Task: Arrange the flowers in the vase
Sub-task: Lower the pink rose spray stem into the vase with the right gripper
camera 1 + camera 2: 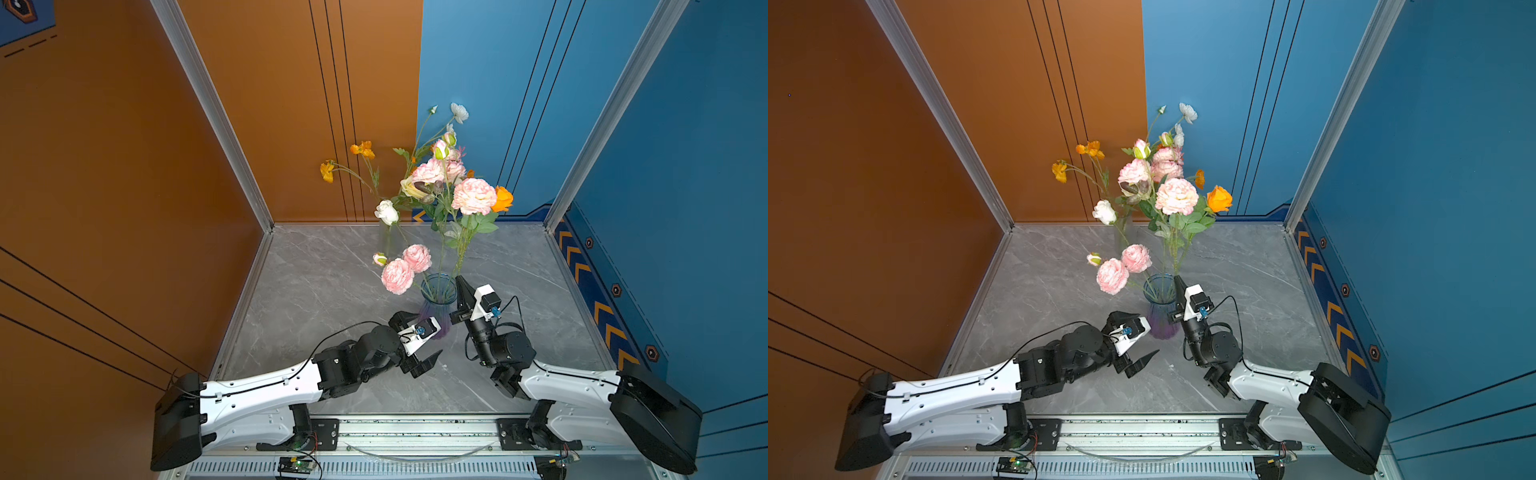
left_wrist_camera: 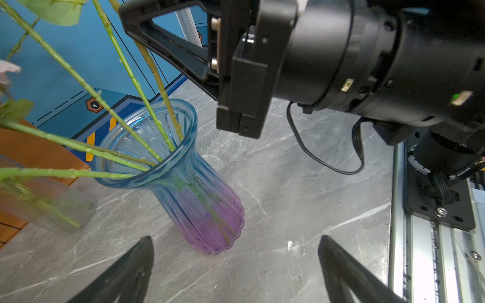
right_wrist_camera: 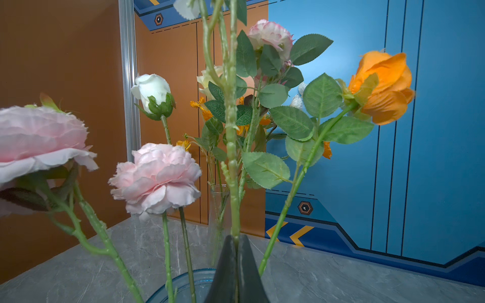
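A blue-to-purple glass vase (image 1: 436,307) (image 1: 1160,311) (image 2: 199,199) stands mid-table in both top views. Several green stems of the flowers sit in it: two pink blooms (image 1: 397,276) lean left, and a big pink bloom (image 1: 473,195) and an orange rose (image 1: 503,198) rise above. My right gripper (image 1: 459,279) (image 3: 236,237) is shut on one upright leafy stem (image 3: 232,157) just above the vase rim (image 3: 183,283). Its top runs into the upper cluster. My left gripper (image 1: 428,336) (image 2: 236,237) stands open near the vase, well above the table, holding nothing.
A clear ribbed glass vase (image 1: 388,241) (image 2: 52,210) stands behind, holding thin orange flowers (image 1: 362,149). Orange and blue walls close the back and sides. A metal rail (image 1: 415,432) runs along the front edge.
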Robot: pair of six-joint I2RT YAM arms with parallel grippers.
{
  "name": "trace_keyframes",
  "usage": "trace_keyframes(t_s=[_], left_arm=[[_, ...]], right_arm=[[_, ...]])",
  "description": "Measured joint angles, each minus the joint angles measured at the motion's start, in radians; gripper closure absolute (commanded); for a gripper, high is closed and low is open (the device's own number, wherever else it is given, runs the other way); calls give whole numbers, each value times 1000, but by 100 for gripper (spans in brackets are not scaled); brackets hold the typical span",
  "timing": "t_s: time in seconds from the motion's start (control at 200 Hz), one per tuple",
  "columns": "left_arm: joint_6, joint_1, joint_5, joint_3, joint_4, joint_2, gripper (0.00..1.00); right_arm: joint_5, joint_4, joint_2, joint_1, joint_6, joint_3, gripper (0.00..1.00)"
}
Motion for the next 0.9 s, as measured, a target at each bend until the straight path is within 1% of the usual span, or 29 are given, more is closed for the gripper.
trace_keyframes(t_s=[0.11, 0.16, 0.245, 0.305, 0.34, 0.4, 0.5, 0.516, 0.526, 0.531, 0.591, 0.681, 0.741, 0.816, 0.896], left_arm=[[0, 0, -10, 0, 26, 19, 2], [0, 0, -15, 0, 37, 24, 2], [0, 0, -18, 0, 45, 29, 2], [0, 0, -18, 0, 49, 29, 2], [0, 0, -18, 0, 52, 29, 2], [0, 0, -18, -1, 57, 29, 2], [-1, 0, -18, -11, 60, 19, 2], [-1, 0, -18, -13, 60, 17, 2], [-2, 0, -18, -16, 60, 14, 2], [-2, 0, -18, -16, 60, 14, 2], [-8, 0, -18, -31, 61, -1, 2], [-16, 0, -18, -53, 62, -21, 2], [-20, 0, -23, -64, 63, -23, 2], [-27, 0, -30, -73, 63, -20, 2], [-35, 0, -47, -77, 79, -8, 2]], right_arm=[[0, 0, -19, 20, 4, -16, 99], [0, -1, -28, 33, 6, -22, 95], [0, -15, -48, 55, 7, -26, 92], [1, -32, -66, 65, 12, -29, 88], [2, -40, -78, 69, 19, -33, 82], [12, -55, -103, 78, 33, -47, 66], [44, -117, -182, 107, 53, -83, 47], [52, -137, -199, 113, 48, -87, 43], [53, -152, -212, 118, 53, -89, 42], [53, -156, -217, 119, 56, -90, 40], [68, -256, -303, 137, 70, -93, 29], [83, -441, -468, 145, 116, -93, 14], [89, -573, -581, 145, 153, -93, 0], [101, -751, -726, 145, 183, -93, 0], [105, -921, -829, 138, 223, -90, 0]])
